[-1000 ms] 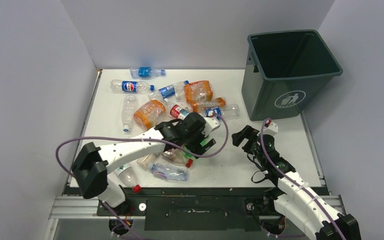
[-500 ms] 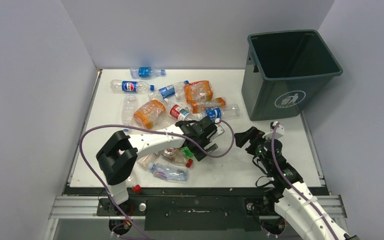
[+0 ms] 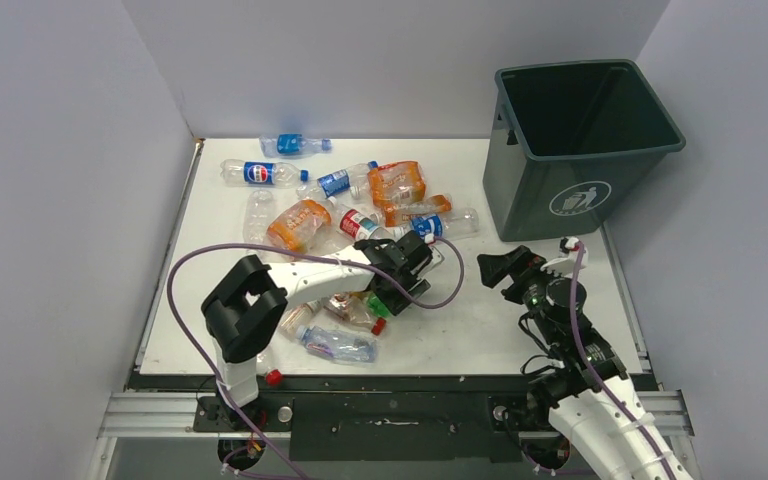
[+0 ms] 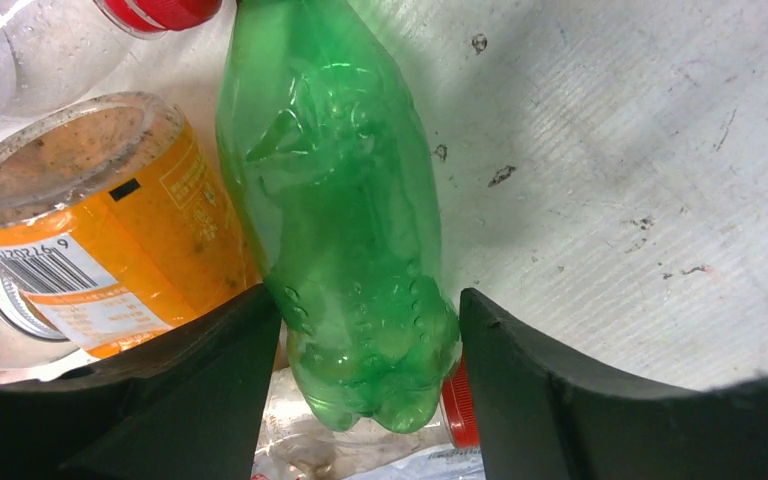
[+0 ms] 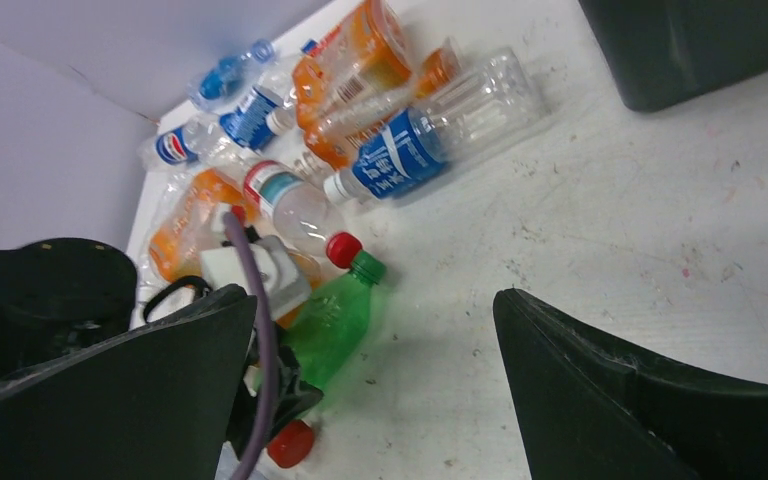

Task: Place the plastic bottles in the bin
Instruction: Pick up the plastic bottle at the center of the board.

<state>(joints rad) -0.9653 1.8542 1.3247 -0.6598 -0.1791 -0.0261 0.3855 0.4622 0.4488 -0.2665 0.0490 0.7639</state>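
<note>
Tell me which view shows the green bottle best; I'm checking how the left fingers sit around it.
Left wrist: the green bottle fills the frame, its base between the fingers of the left gripper. Right wrist shows its capped upper half, base hidden behind that gripper. Top external shows only a green sliver beside that gripper.

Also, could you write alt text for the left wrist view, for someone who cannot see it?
A green bottle lies on the white table between the black fingers of the left gripper. An orange-labelled bottle lies beside it.
</note>
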